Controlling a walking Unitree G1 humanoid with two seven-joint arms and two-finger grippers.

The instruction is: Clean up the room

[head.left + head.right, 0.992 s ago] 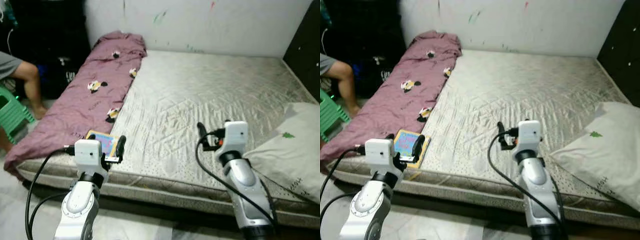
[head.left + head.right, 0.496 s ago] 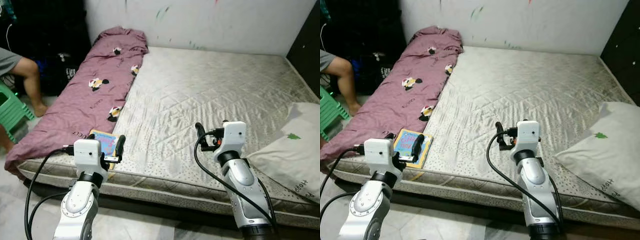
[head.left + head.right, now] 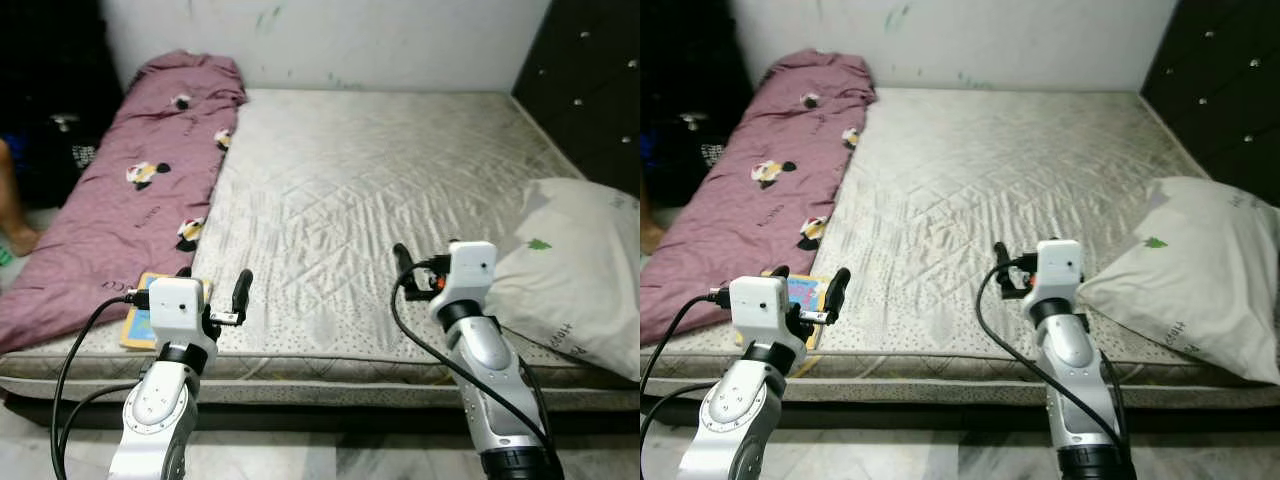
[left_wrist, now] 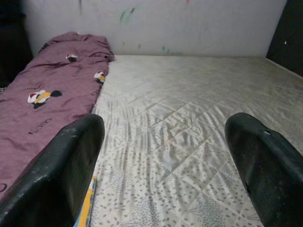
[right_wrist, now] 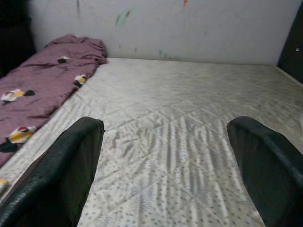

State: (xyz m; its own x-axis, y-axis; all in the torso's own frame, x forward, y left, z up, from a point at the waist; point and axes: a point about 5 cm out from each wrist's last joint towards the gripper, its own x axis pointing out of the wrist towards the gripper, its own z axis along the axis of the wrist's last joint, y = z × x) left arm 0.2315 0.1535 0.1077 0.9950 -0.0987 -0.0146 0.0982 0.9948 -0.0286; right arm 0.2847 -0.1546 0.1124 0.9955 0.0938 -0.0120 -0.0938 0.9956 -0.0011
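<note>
A bare quilted mattress (image 3: 370,160) lies low on the floor before me. A crumpled purple blanket (image 3: 130,190) with cartoon prints runs along its left side. A colourful picture book (image 3: 802,294) rests at the front left corner, partly behind my left gripper (image 3: 212,283). That gripper hovers open over the front edge with nothing between its fingers (image 4: 71,165). My right gripper (image 3: 428,255) hangs open over the front middle of the mattress, also holding nothing. A white pillow (image 3: 575,265) lies at the right front, just right of the right gripper.
A dark studded panel (image 3: 590,80) stands along the right side. The white wall (image 3: 330,30) behind bears paint marks. A person's foot (image 3: 15,238) shows at the far left on the floor, by dark clutter. Tiled floor (image 3: 300,455) runs below the mattress front.
The camera has swung to the right: the person and green stool slid off the left edge, the pillow and dark panel came further in. Both grippers keep the same open pose.
</note>
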